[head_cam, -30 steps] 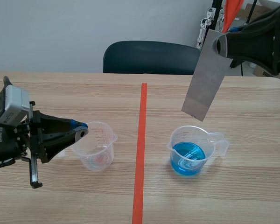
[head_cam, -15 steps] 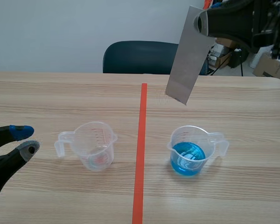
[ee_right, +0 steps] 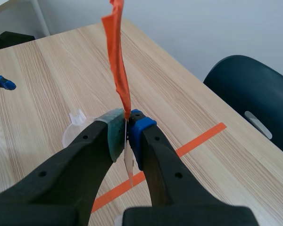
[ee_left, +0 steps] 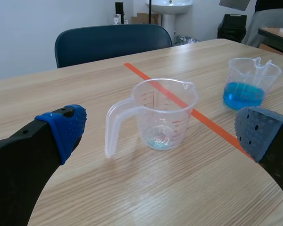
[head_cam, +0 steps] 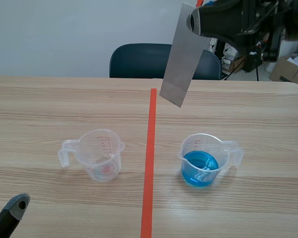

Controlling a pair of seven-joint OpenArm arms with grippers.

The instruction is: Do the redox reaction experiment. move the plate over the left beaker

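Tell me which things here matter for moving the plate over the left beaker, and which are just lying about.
For the job:
- grey plate, clamped in the right hand, raised above the table
- left beaker, clear, nearly empty

Not in this step:
- right beaker, holding blue liquid
- dark chair

A clear beaker [head_cam: 102, 156] and a beaker of blue liquid [head_cam: 201, 161] are carried by the wooden table [head_cam: 49, 104], separated by an orange-red tape line [head_cam: 150, 148].
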